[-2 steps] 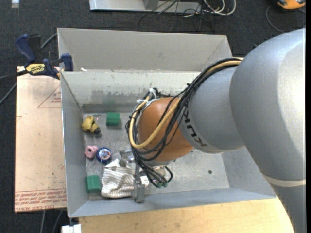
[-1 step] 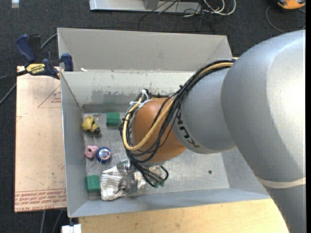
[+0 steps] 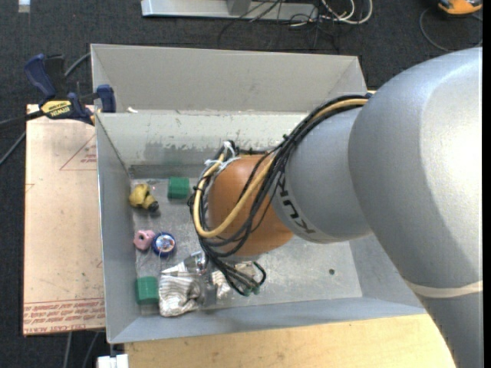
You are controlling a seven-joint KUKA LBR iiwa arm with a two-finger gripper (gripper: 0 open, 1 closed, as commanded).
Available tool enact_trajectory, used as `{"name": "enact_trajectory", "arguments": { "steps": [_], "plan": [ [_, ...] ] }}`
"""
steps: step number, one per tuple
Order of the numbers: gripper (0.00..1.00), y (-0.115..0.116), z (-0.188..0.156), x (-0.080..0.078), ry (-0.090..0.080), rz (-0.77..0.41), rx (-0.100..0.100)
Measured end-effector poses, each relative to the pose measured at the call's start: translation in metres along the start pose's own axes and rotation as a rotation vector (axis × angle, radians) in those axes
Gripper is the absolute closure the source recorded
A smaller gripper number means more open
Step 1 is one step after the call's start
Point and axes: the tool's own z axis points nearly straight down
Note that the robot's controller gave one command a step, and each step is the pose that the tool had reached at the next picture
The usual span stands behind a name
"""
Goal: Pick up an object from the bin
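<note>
My gripper (image 3: pixel 204 276) is low at the bin's front left, down on a crumpled silver and white wrapper (image 3: pixel 178 291). A green block (image 3: pixel 146 289) lies just left of the wrapper by the left wall. A small blue and white round thing (image 3: pixel 163 243) and a pink ring (image 3: pixel 143 241) sit a little behind the gripper, to its left.
Further back on the left lie a yellow toy with a dark tip (image 3: pixel 141 197) and a second green block (image 3: pixel 179 188). The arm's orange cover and looping cables hang over the bin's middle and hide the floor beneath. The arm's bulk covers the right side.
</note>
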Motion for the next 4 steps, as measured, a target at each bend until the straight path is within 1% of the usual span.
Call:
{"name": "enact_trajectory", "arguments": {
  "steps": [1,2,3,4],
  "plan": [
    [1.0,-0.001,-0.105,-0.025,-0.002,-0.012,-0.001],
    [1.0,-0.001,-0.105,-0.025,-0.002,-0.012,-0.001],
    [1.0,-0.002,-0.018,-0.044,-0.008,0.017,-0.002],
    [1.0,0.015,-0.073,-0.042,0.001,0.028,-0.002]
  ]
}}
